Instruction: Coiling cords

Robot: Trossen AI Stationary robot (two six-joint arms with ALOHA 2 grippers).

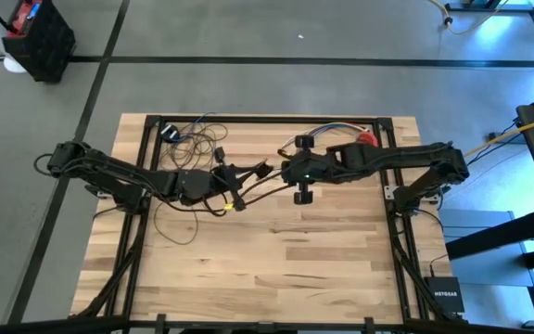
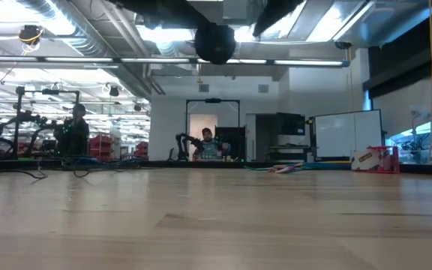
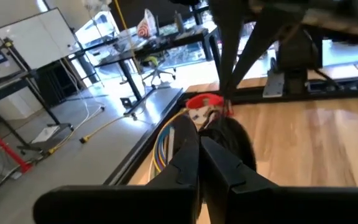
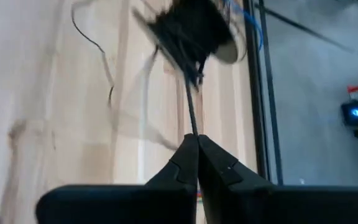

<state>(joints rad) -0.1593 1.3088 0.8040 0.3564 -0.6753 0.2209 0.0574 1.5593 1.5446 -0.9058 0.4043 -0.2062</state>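
Fingers first: your right gripper [image 4: 193, 142] has its jaws pressed together on a thin dark strand of the cords [image 4: 190, 109]. That strand runs straight out from the fingertips, in line with the gripper, to a dark wound mass with a pale round part behind it, blurred in the right wrist view. So the taut stretch lies dead ahead of the right tool, its long axis matching the fingers' own.

From above, the right gripper [image 1: 291, 167] reaches in toward the table's middle, and your left gripper [image 1: 236, 176] sits just beside it, nearly tip to tip. The left jaws are closed too, as the left wrist view shows [image 3: 199, 149]. A dark shape sits just past its fingers, but you cannot tell from these views whether a strand is pinched there.

The loose part of the cords [image 1: 193, 139] lies in loops on the left arm's side, toward the far edge of the wooden table [image 1: 276, 269], with another loop trailing toward the near side beside that arm. The slack is therefore nearer your left arm, while the right holds only a thin strand.

My judgement: the next wrap turns on the left arm feeding slack across to the right, keeping the strand in line with the right fingers.
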